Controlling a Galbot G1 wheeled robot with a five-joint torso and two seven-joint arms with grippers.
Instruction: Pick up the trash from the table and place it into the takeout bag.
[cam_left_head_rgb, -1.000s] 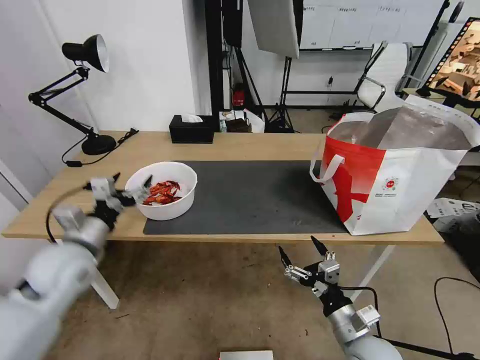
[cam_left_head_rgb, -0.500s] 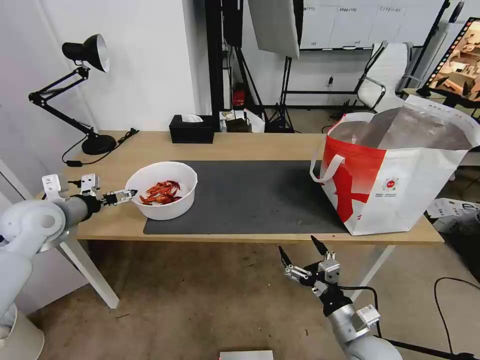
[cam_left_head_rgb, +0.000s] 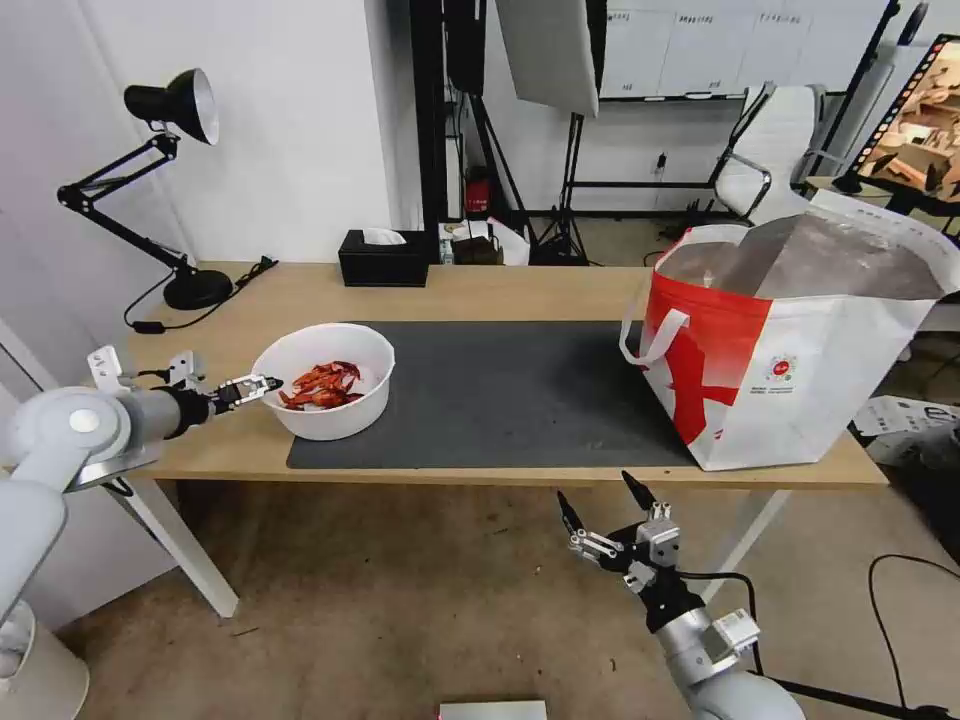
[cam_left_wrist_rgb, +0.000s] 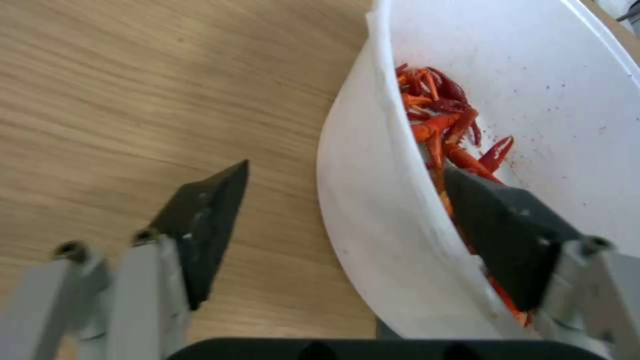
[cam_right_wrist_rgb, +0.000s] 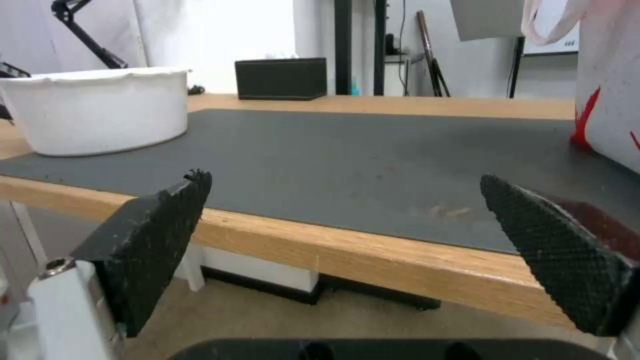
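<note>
Left pincer straddled the rim of the bowl of red shells.

The white bowl (cam_left_head_rgb: 323, 380) sat at the near left corner of the dark grey mat (cam_left_head_rgb: 500, 385) on the light-wood table (cam_left_head_rgb: 450, 290), its red shells (cam_left_wrist_rgb: 443, 120) heaped by the wall nearest the left pincer (cam_left_head_rgb: 252, 385). That pincer stood open, one finger (cam_left_wrist_rgb: 507, 240) inside the bowl, the other (cam_left_wrist_rgb: 203, 225) outside over bare wood, the rim between them and ungripped. Well off on the far side of the mat stood the takeout bag (cam_left_head_rgb: 790, 350); its small round logo (cam_left_head_rgb: 781, 368) was too small to read, and its top right edge was cut off. The right pincer (cam_left_head_rgb: 600, 520) hung open below the table's front edge.
</note>
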